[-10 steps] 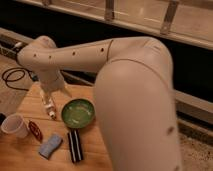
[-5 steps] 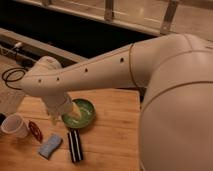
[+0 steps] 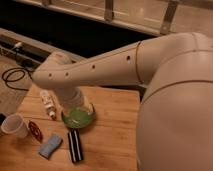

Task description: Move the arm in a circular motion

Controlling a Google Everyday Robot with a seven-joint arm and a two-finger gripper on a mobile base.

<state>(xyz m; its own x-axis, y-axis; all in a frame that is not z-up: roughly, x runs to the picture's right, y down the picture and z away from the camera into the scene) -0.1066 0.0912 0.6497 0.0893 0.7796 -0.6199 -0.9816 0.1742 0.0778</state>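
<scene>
Arm [image 3: 100, 67] has swung on: its bend, a second ago up at 10 o'clock of the view, has drifted toward centre, and the last link now hangs over the green bowl [image 3: 78, 117]. Gripper [image 3: 50, 106] hangs over the bowl, well above the table [image 3: 110, 135]; how wide it stands, or whether it carries anything, cannot be told. The level sweep reads as part of a loop, so the circle looks under way, with the return still owed.
</scene>
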